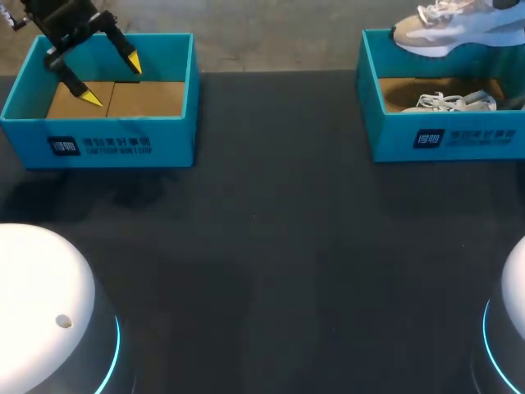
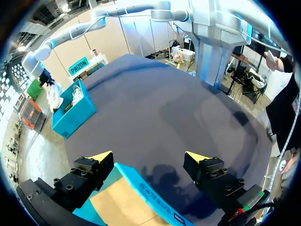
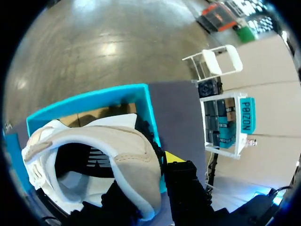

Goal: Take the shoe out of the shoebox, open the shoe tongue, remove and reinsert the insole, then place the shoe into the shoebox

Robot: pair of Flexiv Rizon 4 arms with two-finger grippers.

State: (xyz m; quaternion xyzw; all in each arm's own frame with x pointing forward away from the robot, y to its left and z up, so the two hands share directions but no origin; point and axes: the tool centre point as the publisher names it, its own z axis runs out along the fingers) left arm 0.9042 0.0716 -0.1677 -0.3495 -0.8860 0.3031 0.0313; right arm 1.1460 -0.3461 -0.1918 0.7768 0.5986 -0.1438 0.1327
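Observation:
A beige and white shoe point(image 1: 456, 25) hangs above the right teal shoebox point(image 1: 443, 135), at the table's far right. A second shoe point(image 1: 449, 101) with white laces lies inside that box. In the right wrist view my right gripper point(image 3: 151, 175) is shut on the heel collar of the lifted shoe point(image 3: 113, 150), one finger inside it and one outside, over the box point(image 3: 94, 100). My left gripper point(image 1: 112, 80) stands open above the left teal shoebox point(image 1: 98, 139), which holds only its cardboard floor. In the left wrist view the left gripper point(image 2: 149, 157) straddles that box's rim point(image 2: 141, 186).
The dark table point(image 1: 271, 246) stretches between the two boxes. My arms' white joints show at the near corners. In the left wrist view the right box point(image 2: 73, 112) shows far across the table.

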